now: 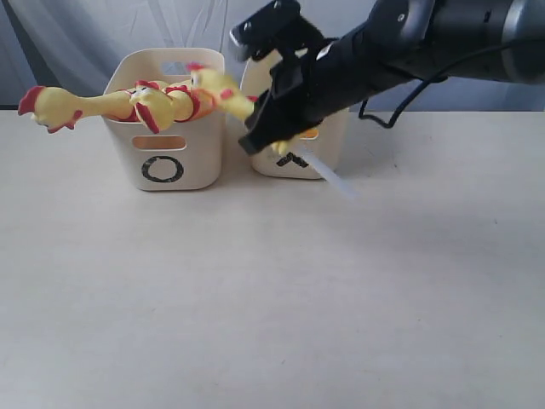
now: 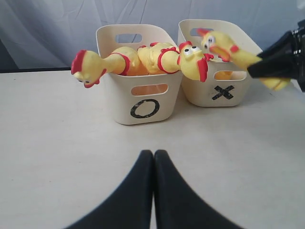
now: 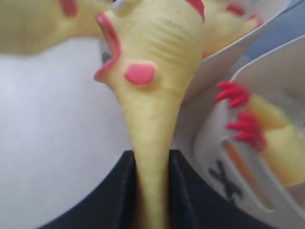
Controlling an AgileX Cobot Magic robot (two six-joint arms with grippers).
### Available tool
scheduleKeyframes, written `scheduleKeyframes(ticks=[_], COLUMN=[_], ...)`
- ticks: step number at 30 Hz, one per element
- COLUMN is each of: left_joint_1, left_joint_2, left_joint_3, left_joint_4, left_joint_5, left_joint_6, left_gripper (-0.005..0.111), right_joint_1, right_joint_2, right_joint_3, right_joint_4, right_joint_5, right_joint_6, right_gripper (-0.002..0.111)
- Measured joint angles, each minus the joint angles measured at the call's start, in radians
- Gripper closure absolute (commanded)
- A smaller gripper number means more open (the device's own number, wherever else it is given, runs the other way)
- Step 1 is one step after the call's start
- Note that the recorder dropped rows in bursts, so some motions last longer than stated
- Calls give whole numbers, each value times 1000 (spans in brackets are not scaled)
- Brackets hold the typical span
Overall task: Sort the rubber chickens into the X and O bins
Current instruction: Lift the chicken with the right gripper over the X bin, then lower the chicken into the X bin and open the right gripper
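Two long rubber chickens lie across the O bin [image 1: 170, 145] [image 2: 143, 90]. One head [image 1: 47, 106] [image 2: 88, 67] juts out past its left rim, the other head [image 1: 152, 104] [image 2: 193, 59] hangs over its front. My right gripper [image 1: 258, 123] [image 2: 252, 71] [image 3: 152, 162] is shut on the neck of a third chicken [image 1: 217, 85] [image 2: 219, 44] [image 3: 152, 52], held in the air in front of the X bin [image 1: 328, 141] [image 2: 205, 93] [image 3: 214, 143]. A fourth chicken [image 3: 279, 138] lies inside the X bin, red feet showing. My left gripper [image 2: 153, 153] is shut and holds nothing, high over the table in front of the bins.
The bins stand side by side at the back of a pale table [image 1: 272, 290], before a grey curtain [image 1: 77, 34]. A thin white strip [image 1: 330, 176] hangs from the right arm [image 1: 400, 43] in front of the X bin.
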State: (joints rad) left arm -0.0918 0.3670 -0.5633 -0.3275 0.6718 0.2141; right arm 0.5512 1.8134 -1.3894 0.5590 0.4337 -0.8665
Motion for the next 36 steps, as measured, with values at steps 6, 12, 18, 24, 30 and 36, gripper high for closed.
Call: scheduleKeyframes(ticks=[6,12,18,24,30,36], left_joint_1=[0,0,0,0,0,0], left_joint_2=[0,0,0,0,0,0], left_joint_3=[0,0,0,0,0,0], left_joint_4=[0,-2,-14,-14,-16,-16], left_joint_5=[0,0,0,0,0,0], left_joint_6=[0,0,0,0,0,0], left_gripper=[106,106,106,106,106,106], right_joint_1=[0,0,0,0,0,0], right_joint_2=[-11,54,129,197,264,351], right_joint_3=[0,0,0,-47,-168,-282], right_joint_4=[131,174,114,8,-6,-10], right_joint_5=[-358,-705,-917,-962,-978,-982], right_joint_6=[28,31,50,106,115,117], right_gripper=[109,109,109,109,109,109])
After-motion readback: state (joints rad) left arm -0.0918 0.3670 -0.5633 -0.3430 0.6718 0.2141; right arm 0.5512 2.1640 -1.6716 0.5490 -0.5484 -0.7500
